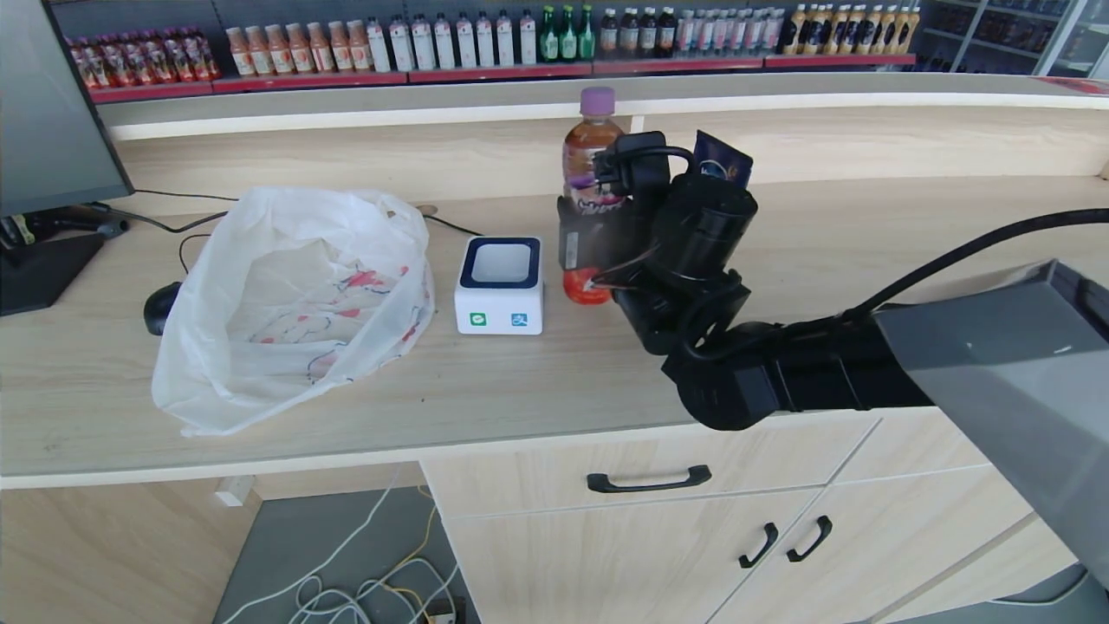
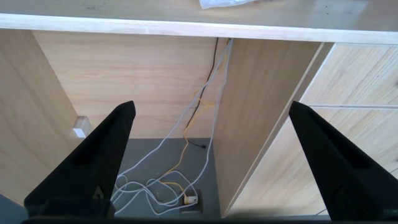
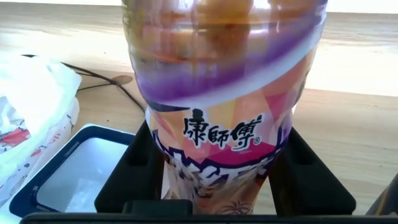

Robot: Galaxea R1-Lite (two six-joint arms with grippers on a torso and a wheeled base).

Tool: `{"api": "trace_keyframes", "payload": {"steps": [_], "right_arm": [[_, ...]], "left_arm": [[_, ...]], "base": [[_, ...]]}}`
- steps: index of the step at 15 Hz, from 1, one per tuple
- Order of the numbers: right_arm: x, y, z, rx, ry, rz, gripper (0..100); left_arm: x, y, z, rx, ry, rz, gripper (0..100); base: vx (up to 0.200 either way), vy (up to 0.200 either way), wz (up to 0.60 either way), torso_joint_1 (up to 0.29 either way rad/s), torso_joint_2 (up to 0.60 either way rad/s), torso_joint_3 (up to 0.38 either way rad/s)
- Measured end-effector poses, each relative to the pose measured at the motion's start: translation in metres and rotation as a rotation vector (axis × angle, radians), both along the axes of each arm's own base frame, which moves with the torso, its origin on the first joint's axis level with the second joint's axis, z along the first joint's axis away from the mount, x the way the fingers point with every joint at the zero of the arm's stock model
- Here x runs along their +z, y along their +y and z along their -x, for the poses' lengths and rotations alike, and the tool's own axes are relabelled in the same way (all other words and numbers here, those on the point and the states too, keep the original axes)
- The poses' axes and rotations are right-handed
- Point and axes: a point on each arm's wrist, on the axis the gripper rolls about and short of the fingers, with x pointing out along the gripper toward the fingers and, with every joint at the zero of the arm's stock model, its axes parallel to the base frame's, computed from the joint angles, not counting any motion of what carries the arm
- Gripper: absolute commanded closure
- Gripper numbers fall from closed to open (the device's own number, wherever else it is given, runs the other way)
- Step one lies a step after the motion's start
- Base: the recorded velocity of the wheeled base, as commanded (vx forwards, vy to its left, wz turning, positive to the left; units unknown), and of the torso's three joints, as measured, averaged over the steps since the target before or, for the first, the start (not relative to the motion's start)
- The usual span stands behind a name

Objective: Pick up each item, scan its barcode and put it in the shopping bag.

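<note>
**Where's the bottle?**
My right gripper (image 1: 593,243) is clamped on the clear plastic tea bottle with the purple cap (image 1: 592,143). It's upright, just beside the white box scanner with the dark blue rim (image 1: 500,286).

**And your left?**
My left gripper (image 2: 211,106) is in front of the pale wooden counter (image 1: 520,381), fingers apart. The crumpled white plastic shopping bag (image 1: 295,303) lies open on the scanner's far side.
</note>
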Motion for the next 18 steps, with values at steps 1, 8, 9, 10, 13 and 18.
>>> {"api": "trace_keyframes", "payload": {"steps": [1, 8, 9, 10, 13, 18], "right_arm": [[0.005, -0.002, 0.002, 0.0, -0.008, -0.007, 100], [0.033, -0.017, 0.045, 0.029, -0.038, -0.034, 100], [0.036, -0.019, 0.054, 0.038, -0.045, -0.042, 100], [0.038, -0.022, 0.064, 0.045, -0.053, -0.049, 100], [0.035, -0.03, 0.095, 0.065, -0.062, -0.069, 100], [0.018, -0.038, 0.151, 0.105, -0.055, -0.075, 100]], "left_arm": [[0.0, 0.0, 0.0, 0.0, 0.0, 0.0, 0], [0.0, 0.0, 0.0, 0.0, 0.0, 0.0, 0], [0.0, 0.0, 0.0, 0.0, 0.0, 0.0, 0], [0.0, 0.0, 0.0, 0.0, 0.0, 0.0, 0], [0.0, 0.0, 0.0, 0.0, 0.0, 0.0, 0], [0.0, 0.0, 0.0, 0.0, 0.0, 0.0, 0]], "base": [[0.0, 0.0, 0.0, 0.0, 0.0, 0.0], [0.0, 0.0, 0.0, 0.0, 0.0, 0.0], [0.0, 0.0, 0.0, 0.0, 0.0, 0.0], [0.0, 0.0, 0.0, 0.0, 0.0, 0.0], [0.0, 0.0, 0.0, 0.0, 0.0, 0.0], [0.0, 0.0, 0.0, 0.0, 0.0, 0.0]]}}
